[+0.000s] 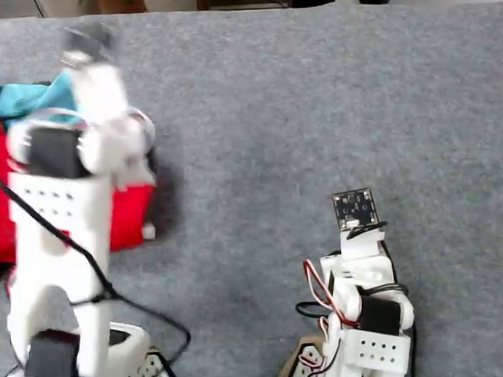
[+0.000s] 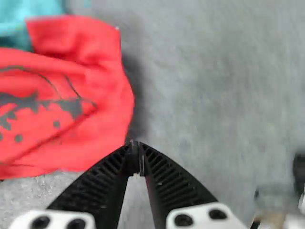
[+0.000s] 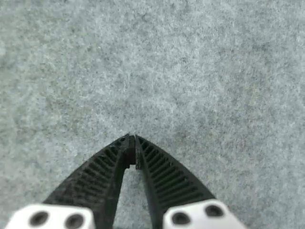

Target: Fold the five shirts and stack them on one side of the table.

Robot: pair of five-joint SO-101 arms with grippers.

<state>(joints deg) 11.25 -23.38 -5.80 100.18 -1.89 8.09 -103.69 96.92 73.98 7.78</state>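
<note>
- Table cover (image 1: 314,94): grey felt-like cloth, matt, fuzzy nap.
- Red shirt (image 2: 62,95): soft cloth, matt, creased; dark print, flat finish.
- Teal shirt (image 1: 26,96): cloth, matt.
- Left gripper (image 2: 134,151), right gripper (image 3: 132,142): black plastic, ribbed inner faces, matt; white plastic bases, smooth.
- Left arm (image 1: 62,247), right arm (image 1: 367,338): white plastic shells, smooth, slight sheen; black plastic motor blocks.
- Circuit board (image 1: 355,207): dark, semi-gloss.
- Cables (image 1: 148,314): black sheath, smooth.
</note>
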